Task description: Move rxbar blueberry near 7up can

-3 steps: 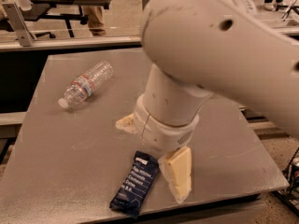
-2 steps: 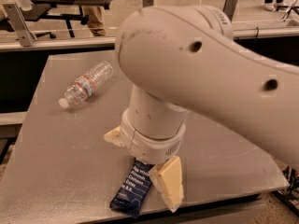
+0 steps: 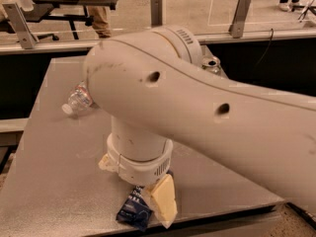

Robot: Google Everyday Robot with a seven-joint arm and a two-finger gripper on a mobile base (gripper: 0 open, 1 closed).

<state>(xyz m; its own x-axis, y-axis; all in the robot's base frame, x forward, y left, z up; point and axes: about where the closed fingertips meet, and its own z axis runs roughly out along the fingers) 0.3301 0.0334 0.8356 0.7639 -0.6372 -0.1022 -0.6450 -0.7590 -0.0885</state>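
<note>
**A:** Where is the gripper?

**B:** The gripper (image 3: 134, 191) is low over the near edge of the grey table (image 3: 54, 181), pointing down below the arm's round white wrist.

**A:** Is it clamped on anything?

**B:** No. Its two cream fingers (image 3: 164, 205) are spread wide with nothing pinched between them.

**A:** And the rxbar blueberry?

**B:** The rxbar blueberry (image 3: 134, 210) lies flat on the table right under the gripper, between the two fingers. Its dark near end shows just beside the nearer finger, and the wrist hides the rest. I cannot tell whether that finger touches it.

**A:** The 7up can?

**B:** Only the top of the 7up can (image 3: 211, 63) shows, behind the big arm (image 3: 207, 112) at the far side of the table, well apart from the bar.

**A:** Anything else up there?

**B:** A clear plastic water bottle (image 3: 79, 98) lies on its side toward the far left, partly covered by the arm.
</note>
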